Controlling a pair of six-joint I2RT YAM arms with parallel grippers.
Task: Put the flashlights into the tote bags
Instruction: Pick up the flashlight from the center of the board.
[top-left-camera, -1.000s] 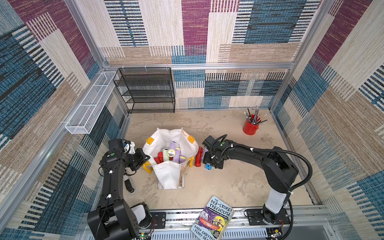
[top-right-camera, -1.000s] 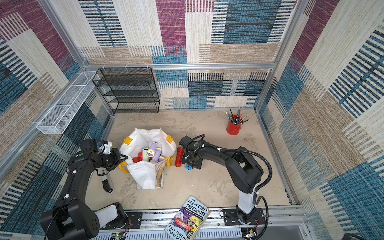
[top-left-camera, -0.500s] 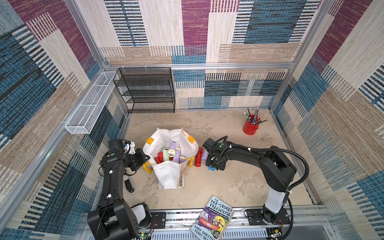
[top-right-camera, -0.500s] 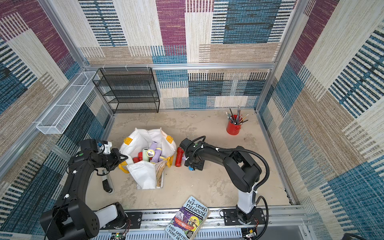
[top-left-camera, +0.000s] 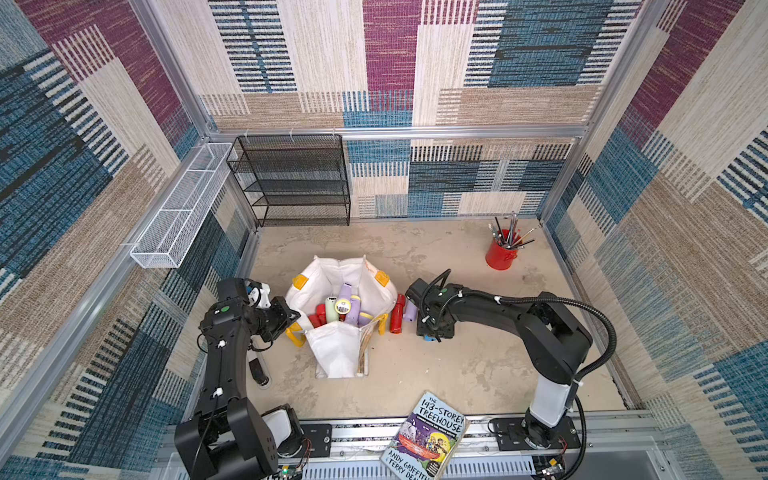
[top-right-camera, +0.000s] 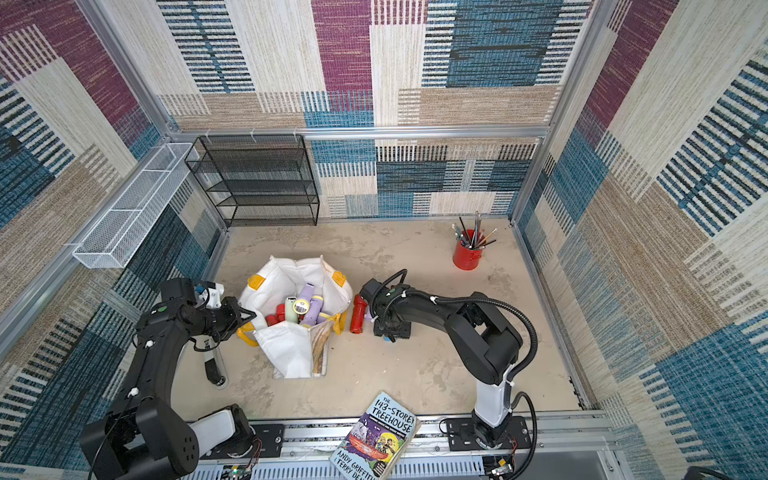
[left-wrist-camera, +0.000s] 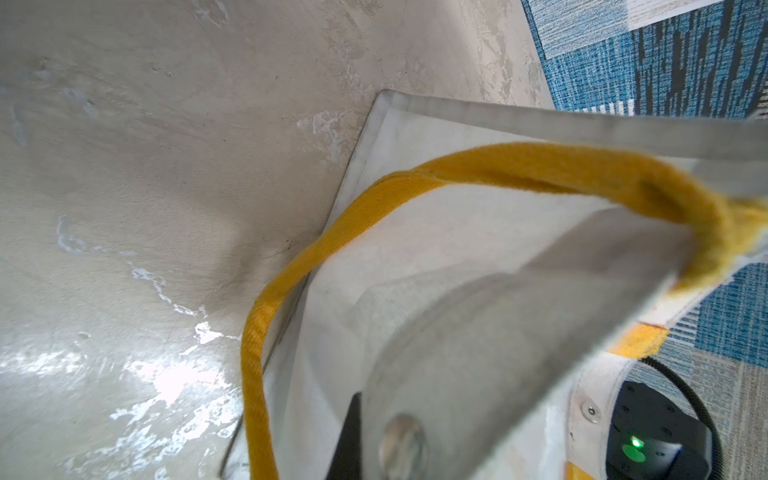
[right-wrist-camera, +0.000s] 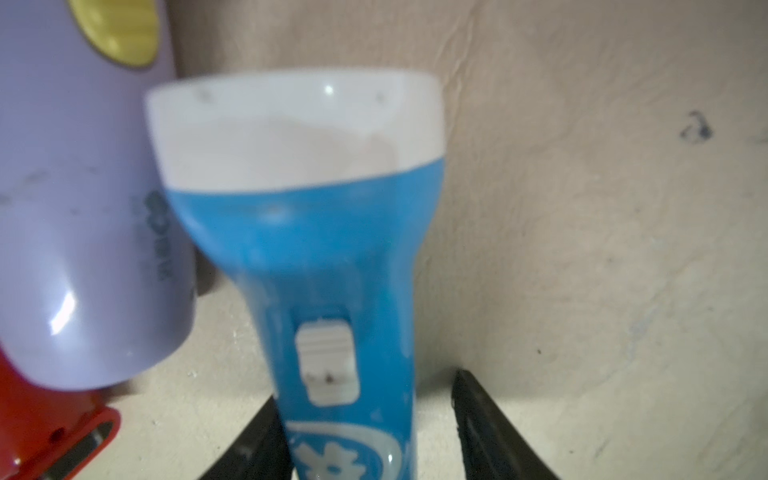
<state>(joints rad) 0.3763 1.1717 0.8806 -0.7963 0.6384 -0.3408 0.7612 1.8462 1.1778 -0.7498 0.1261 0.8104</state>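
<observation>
Three flashlights lie out on the surface, just beside the tote bag on my right arm's side: a red flashlight, a lilac flashlight and a blue flashlight. The others are heaped inside the bag.

I'm on the pick-up of the blue one. My right claw is down at the surface, open, its jaws straddling the blue barrel behind the switch, and I can see a gap on one side, so nothing is gripped yet. Over on the other side, my left claw is clamped on the bag's rim by the yellow handle, holding the mouth open.

Next, I reckon: squeeze on the barrel, lift clear, carry it over the near rim and drop it in.

Watch the lilac one: it sits right against the blue head, with the red one behind it, so a crooked lift could nudge both. The red cup, the book and the black wire rack are well out of my path.
</observation>
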